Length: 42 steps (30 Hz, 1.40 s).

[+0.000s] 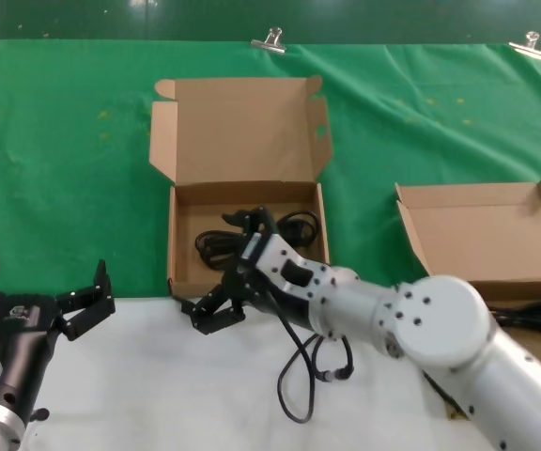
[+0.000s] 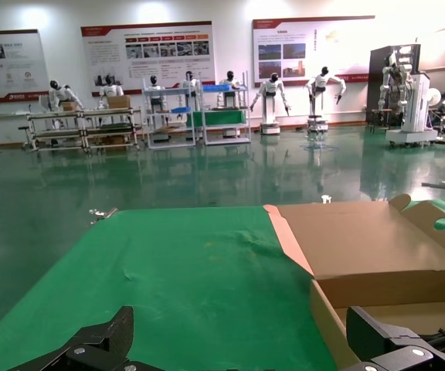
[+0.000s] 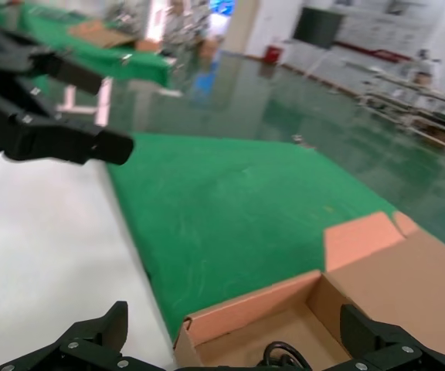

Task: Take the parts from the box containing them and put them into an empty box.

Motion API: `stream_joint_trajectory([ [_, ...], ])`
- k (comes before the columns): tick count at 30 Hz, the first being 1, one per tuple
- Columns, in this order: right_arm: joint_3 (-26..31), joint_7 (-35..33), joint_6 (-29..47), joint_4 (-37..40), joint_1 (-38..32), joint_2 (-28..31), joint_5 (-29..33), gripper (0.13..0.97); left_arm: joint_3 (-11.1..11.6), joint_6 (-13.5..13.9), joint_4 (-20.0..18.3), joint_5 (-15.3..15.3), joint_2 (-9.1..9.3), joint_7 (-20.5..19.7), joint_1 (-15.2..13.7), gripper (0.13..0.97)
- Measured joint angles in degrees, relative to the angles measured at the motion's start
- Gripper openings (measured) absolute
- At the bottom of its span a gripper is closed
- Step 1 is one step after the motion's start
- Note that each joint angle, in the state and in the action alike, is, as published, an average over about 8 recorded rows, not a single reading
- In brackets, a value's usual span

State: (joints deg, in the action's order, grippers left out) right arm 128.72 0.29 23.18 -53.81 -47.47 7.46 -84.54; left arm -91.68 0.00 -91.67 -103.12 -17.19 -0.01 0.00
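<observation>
The winged-lid cardboard box [image 1: 181,225] stands open at the table's middle. A thin black cord bundle [image 1: 301,225] lies loose on its floor. My right gripper [image 1: 228,270] hovers open over the box's front left corner, holding nothing. In the right wrist view the right gripper [image 3: 236,325] straddles the box wall [image 3: 246,305], with the cord [image 3: 284,357] just below. The plain-lid box [image 1: 482,235] stands at the right, its floor mostly hidden by my right arm. My left gripper [image 1: 50,296] stays open near the front left, apart from both boxes.
A black cable [image 1: 533,315] shows in the right box beside my arm. My right arm's own black cable [image 1: 299,376] hangs in a loop over the white table. Green cloth [image 1: 64,160] covers the back, held by clips. The left wrist view shows the winged box's lid [image 2: 369,247].
</observation>
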Motion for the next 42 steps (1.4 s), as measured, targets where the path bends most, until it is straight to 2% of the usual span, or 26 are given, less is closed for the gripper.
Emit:
stream_joint_trajectory([
  [8,-6.96,-0.05,-4.37,-7.12,8.92,1.83,-3.5,0.966,0.0,0.0,0.0,0.0,0.0,0.0,0.0,0.966],
  [36,-31.33,-0.24,-19.62,-32.02,40.2,8.23,-15.73,0.966,0.0,0.0,0.0,0.0,0.0,0.02,0.0,0.966],
  [42,-34.51,-0.27,-21.6,-35.27,44.26,9.07,-17.32,0.966,0.0,0.0,0.0,-0.01,0.0,0.03,0.0,0.966],
])
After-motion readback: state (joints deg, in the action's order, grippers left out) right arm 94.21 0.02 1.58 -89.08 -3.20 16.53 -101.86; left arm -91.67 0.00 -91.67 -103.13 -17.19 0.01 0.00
